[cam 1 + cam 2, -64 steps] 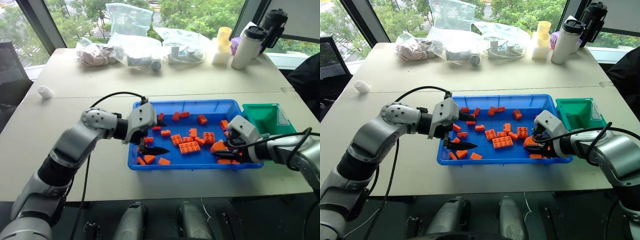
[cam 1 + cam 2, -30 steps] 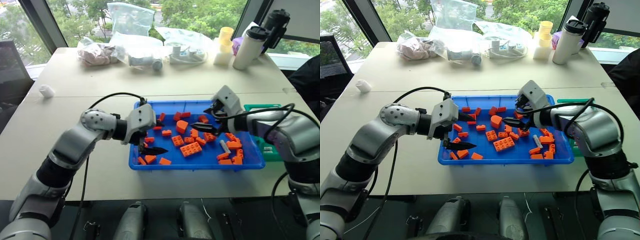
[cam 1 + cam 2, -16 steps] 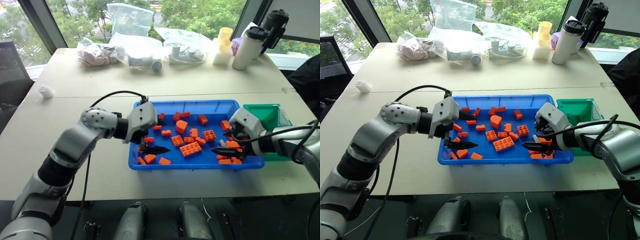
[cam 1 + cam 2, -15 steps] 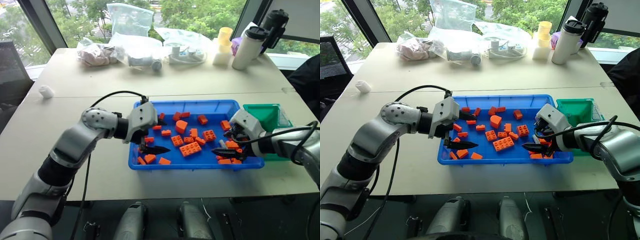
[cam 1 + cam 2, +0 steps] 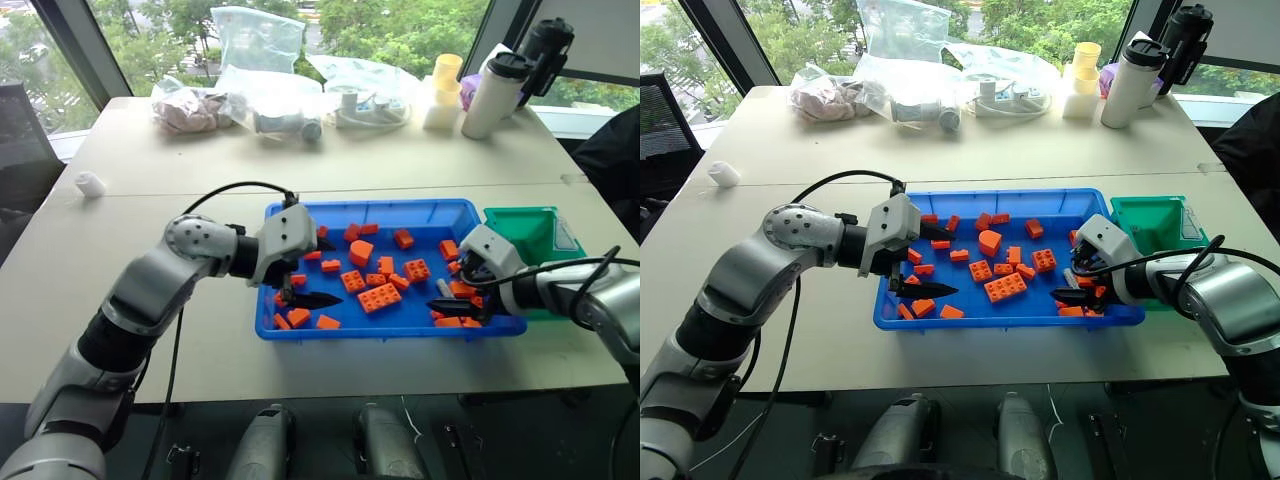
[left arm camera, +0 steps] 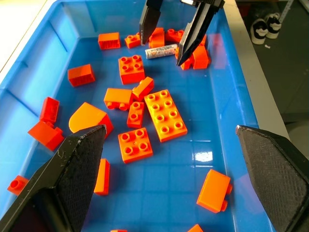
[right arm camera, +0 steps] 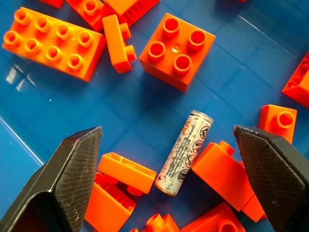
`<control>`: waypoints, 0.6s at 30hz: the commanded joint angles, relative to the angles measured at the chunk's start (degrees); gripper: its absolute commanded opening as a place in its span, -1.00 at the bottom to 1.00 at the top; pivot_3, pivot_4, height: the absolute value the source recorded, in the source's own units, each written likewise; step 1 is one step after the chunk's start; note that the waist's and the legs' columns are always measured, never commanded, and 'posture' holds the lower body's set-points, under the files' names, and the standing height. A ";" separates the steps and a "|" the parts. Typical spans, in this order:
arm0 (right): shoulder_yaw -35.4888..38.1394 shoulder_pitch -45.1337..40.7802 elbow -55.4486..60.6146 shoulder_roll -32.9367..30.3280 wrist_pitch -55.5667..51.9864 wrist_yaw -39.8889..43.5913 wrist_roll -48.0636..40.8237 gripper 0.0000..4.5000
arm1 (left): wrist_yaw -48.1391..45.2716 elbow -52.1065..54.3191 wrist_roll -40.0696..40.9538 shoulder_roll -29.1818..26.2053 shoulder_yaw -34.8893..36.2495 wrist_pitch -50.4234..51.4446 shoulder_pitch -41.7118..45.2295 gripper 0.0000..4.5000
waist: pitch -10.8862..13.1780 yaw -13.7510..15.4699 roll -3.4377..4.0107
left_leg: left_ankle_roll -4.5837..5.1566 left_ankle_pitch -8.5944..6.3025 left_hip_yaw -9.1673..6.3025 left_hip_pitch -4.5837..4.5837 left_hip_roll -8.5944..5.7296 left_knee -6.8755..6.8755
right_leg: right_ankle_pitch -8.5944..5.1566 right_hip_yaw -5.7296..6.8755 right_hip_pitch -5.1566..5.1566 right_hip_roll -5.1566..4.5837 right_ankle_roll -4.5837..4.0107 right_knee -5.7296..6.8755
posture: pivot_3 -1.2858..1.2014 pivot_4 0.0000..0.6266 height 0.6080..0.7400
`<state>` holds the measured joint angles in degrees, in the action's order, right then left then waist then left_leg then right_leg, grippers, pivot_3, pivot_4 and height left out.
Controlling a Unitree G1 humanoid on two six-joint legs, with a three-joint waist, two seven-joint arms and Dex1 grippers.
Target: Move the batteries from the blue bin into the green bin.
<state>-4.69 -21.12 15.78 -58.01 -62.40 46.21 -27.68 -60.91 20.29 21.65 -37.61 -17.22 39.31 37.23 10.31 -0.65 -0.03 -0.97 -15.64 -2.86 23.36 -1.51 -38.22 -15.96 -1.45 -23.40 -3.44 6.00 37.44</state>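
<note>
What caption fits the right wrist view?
Open right claw poised over a silver battery lying among orange bricks in the blue bin.

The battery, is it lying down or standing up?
Lying down: the battery rests flat on the blue bin floor among orange bricks.

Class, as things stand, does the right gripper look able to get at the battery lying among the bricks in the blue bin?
Probably yes. The right gripper is open, one finger on each side of the battery, nothing lying on top. Orange bricks crowd its lower end, so a finger may bump them inside the blue bin.
</note>
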 commanded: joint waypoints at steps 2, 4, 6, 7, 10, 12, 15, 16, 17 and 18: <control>-2.92 -1.45 -2.04 -1.34 2.99 1.22 3.79 0.23 | 0.44 1.72 -0.18 -0.27 0.55 -0.03 0.59 1.00 | 0.00 0.03 0.00 | 0.00 0.00 0.00 0.00 0.00 0.00 | 0.00 0.00 0.00 0.00 0.00 0.00 | 0.03 -0.52 1.00; -3.88 -2.26 -3.14 -1.17 3.84 1.35 5.06 -0.22 | 0.61 1.75 -0.21 -0.26 0.60 0.05 0.57 1.00 | 0.00 0.07 0.00 | 0.00 0.00 0.00 0.00 -0.02 -0.02 | 0.00 0.00 0.02 -0.02 0.00 -0.01 | 0.03 -0.52 1.00; -4.57 -3.16 -3.80 -0.84 4.48 1.53 5.85 -0.64 | 0.74 1.76 -0.24 -0.24 0.63 0.07 0.54 1.00 | 0.00 0.15 0.00 | 0.00 0.00 0.00 0.00 -0.03 -0.04 | 0.00 0.00 0.03 -0.03 0.00 -0.01 | 0.03 -0.52 1.00; -4.92 -3.66 -4.03 -0.62 4.96 1.54 6.30 -0.84 | 0.79 1.76 -0.23 -0.22 0.64 0.09 0.54 1.00 | 0.00 0.17 0.00 | 0.00 0.00 0.00 0.00 -0.04 -0.04 | 0.00 0.01 0.04 -0.04 0.00 -0.01 | 0.03 -0.52 1.00; -5.22 -4.67 -4.57 0.11 5.55 1.33 7.17 -0.98 | 0.90 1.71 -0.27 -0.22 0.60 0.04 0.55 1.00 | 0.00 0.11 0.00 | 0.00 0.00 -0.01 0.00 -0.04 -0.04 | 0.00 0.01 0.03 -0.04 0.00 -0.01 | 0.03 -0.52 1.00; -4.27 -5.83 -4.62 1.22 5.07 0.66 7.05 -0.98 | 0.89 1.48 -0.29 -0.33 0.64 -0.12 0.63 1.00 | 0.00 0.04 0.00 | 0.00 0.00 -0.03 0.00 -0.03 -0.04 | 0.00 0.01 0.03 -0.03 0.00 0.00 | 0.03 -0.52 1.00; -1.62 -7.23 -3.63 2.42 3.20 0.28 5.39 -0.98 | 0.91 1.38 -0.24 -0.41 0.64 -0.17 0.64 1.00 | 0.00 0.02 0.00 | 0.00 0.00 -0.02 0.00 -0.03 -0.04 | 0.00 0.01 0.02 -0.04 0.00 0.00 | 0.03 -0.52 1.00; -0.25 -7.70 -3.21 2.90 2.15 0.16 4.40 -0.98 | 0.91 1.36 -0.22 -0.39 0.63 -0.18 0.65 1.00 | 0.00 0.03 0.00 | 0.00 0.00 -0.02 0.00 -0.03 -0.03 | 0.00 0.01 0.01 -0.03 0.00 0.01 | 0.03 -0.52 1.00; 0.84 -8.02 -2.85 3.25 1.38 0.11 3.74 -0.98 | 0.91 1.34 -0.19 -0.37 0.63 -0.19 0.66 1.00 | 0.00 0.03 0.00 | 0.00 0.00 -0.02 0.01 -0.03 -0.02 | 0.00 0.01 0.01 -0.03 0.00 0.00 | 0.03 -0.52 1.00; 2.51 -8.52 -2.55 3.92 0.14 -0.24 2.69 -0.98 | 0.87 1.33 -0.05 -0.30 0.69 -0.19 0.66 1.00 | 0.00 0.03 0.00 | 0.00 0.00 -0.02 0.01 -0.03 -0.02 | 0.00 0.01 0.00 -0.03 0.00 0.00 | 0.03 -0.52 1.00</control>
<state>-6.04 -28.08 11.23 -54.41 -61.00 46.35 -23.32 -59.91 20.39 21.66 -37.66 -17.21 39.55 37.23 10.31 -0.62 -0.03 -0.97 -15.63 -2.88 23.37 -1.53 -38.25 -15.96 -1.44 -23.39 -3.47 6.00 37.45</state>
